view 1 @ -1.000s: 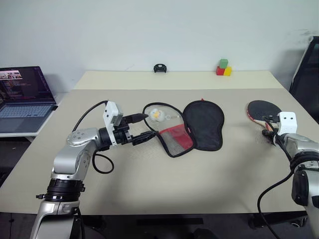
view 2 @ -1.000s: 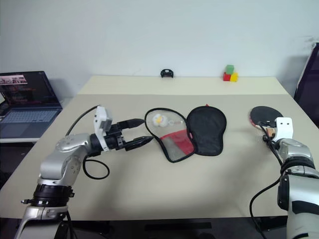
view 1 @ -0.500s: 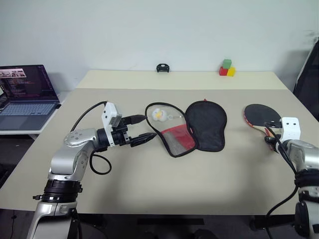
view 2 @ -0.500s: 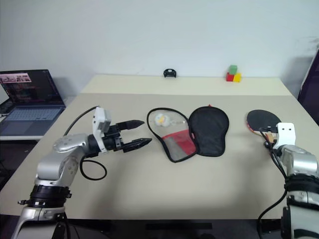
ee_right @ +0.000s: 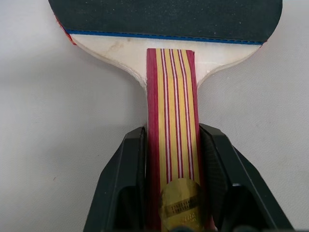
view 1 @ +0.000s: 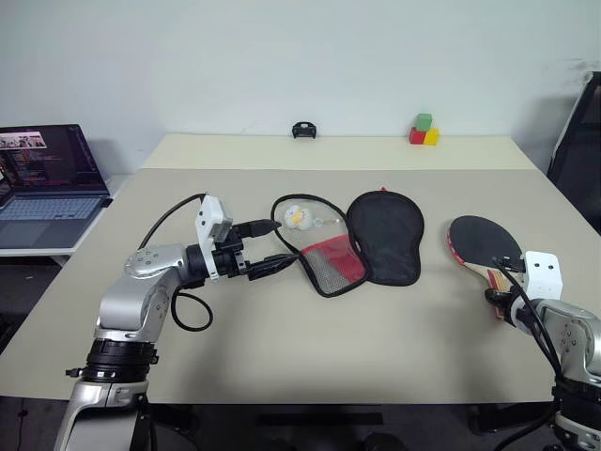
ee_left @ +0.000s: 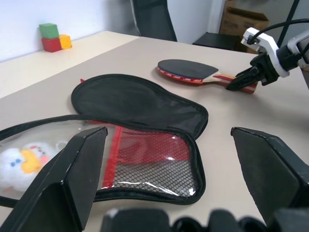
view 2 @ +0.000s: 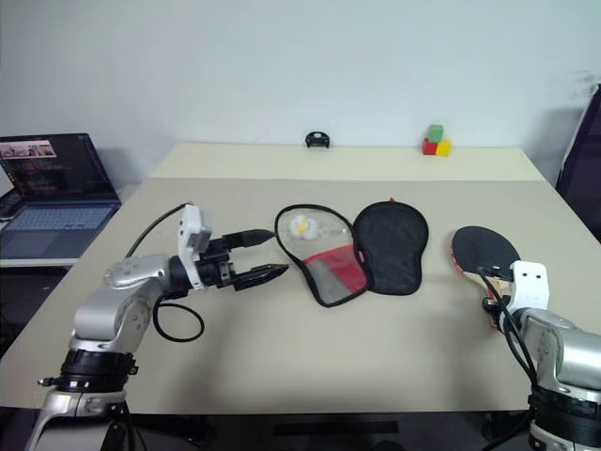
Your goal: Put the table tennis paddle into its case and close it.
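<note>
The case (view 1: 385, 235) lies unzipped and spread flat in the middle of the table, black fabric on one half and a red panel with a mesh pocket (view 1: 329, 263) on the other. A white-yellow charm (view 1: 295, 216) rests by its zipper edge. My left gripper (view 1: 285, 242) hovers open at the case's left edge, touching nothing. At the right of the table lies the table tennis paddle (view 1: 479, 242), black face up. My right gripper (ee_right: 172, 133) is shut on its striped wooden handle (ee_right: 171, 96).
An open laptop (view 1: 42, 178) sits on a side table at the left. Red, green and yellow blocks (view 1: 422, 130) and a small black object (view 1: 301, 130) stand on the far table. A black chair (view 1: 577, 141) is at the right edge.
My right gripper has drawn the paddle back toward me and a little to the left across the table. The left gripper and the case have stayed where they were.
</note>
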### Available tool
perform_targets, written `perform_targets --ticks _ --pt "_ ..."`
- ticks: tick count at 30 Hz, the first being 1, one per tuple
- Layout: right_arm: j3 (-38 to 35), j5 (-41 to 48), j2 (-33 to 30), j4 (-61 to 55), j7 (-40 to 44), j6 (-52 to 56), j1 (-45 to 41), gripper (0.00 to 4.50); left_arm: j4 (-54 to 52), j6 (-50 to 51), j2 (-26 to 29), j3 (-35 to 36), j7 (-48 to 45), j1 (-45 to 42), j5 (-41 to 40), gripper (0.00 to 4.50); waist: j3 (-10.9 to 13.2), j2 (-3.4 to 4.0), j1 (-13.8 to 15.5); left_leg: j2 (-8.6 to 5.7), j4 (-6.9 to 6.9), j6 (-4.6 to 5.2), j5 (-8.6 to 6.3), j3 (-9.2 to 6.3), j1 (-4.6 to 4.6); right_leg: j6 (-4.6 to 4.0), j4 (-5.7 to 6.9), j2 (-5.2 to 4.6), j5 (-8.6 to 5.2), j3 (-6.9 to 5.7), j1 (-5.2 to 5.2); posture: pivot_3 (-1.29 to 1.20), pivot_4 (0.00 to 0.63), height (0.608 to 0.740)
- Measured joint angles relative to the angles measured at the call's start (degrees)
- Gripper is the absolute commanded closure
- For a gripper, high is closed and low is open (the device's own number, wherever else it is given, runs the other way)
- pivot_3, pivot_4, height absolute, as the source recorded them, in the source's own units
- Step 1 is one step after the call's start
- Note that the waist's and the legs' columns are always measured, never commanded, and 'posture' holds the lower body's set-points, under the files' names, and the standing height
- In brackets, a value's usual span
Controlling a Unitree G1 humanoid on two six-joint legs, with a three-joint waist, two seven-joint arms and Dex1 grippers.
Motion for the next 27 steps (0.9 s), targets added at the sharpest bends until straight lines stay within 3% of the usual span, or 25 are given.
perform_targets --ticks 3,8,12,18,21,24,27 --pt "0.6 0.0 0.0 2.6 0.1 -2.2 -0.9 1.85 0.0 0.0 -0.1 -0.1 0.0 -0.3 0.0 0.00 -0.1 -0.15 -0.2 -0.01 0.03 0.01 0.00 0.05 0.10 0.01 0.03 0.00 0.01 0.08 0.08 0.00 0.150 0.740" --pt "1.8 -0.3 -0.2 7.6 0.6 -6.4 -2.7 1.85 0.0 0.0 0.0 -0.1 0.0 -0.3 0.0 0.00 -0.2 -0.28 -0.2 -0.02 0.10 0.04 0.01 0.06 0.34 0.11 0.08 0.00 0.10 0.12 0.30 0.00 0.150 0.740" --pt "3.6 -0.8 -0.8 10.9 1.0 -9.7 -3.2 1.85 -0.1 0.0 0.1 -0.1 0.1 -0.3 0.0 0.00 -0.2 -0.30 -0.3 -0.02 0.01 0.06 -0.01 0.07 1.07 0.15 -0.10 0.02 0.13 0.14 1.05 0.00 0.150 0.740" --pt "6.0 -1.8 -2.1 15.0 3.2 -14.6 -3.6 1.85 -0.2 0.0 0.2 -0.1 0.2 -0.1 0.0 0.00 -0.3 -0.46 -0.4 -0.02 0.03 0.07 0.00 0.08 1.08 0.19 -0.13 0.03 0.26 0.18 1.05 0.00 0.150 0.740" --pt "6.5 -1.9 -2.1 16.5 4.0 -15.9 -4.0 2.39 -0.2 0.0 0.2 -0.1 0.2 0.1 0.0 0.00 -0.3 -0.58 -0.5 -0.02 0.03 0.07 0.01 0.08 1.08 0.19 -0.13 0.03 0.28 0.20 1.04 0.00 0.150 0.740" --pt "6.5 -2.0 -2.0 17.6 4.0 -15.9 -4.9 3.24 -0.2 0.0 0.3 -0.1 0.2 0.1 0.0 0.00 -0.4 -0.62 -0.6 -0.02 0.02 0.07 0.01 0.07 1.07 0.18 -0.15 0.03 0.29 0.19 1.04 0.00 0.150 0.740" --pt "6.0 -1.9 -1.5 18.2 3.5 -15.5 -5.3 3.40 -0.2 0.0 0.5 0.0 0.2 0.1 0.0 0.00 -0.4 -0.67 -0.5 -0.01 0.02 0.07 0.01 0.06 1.07 0.18 -0.16 0.03 0.29 0.20 1.04 0.00 0.150 0.740"
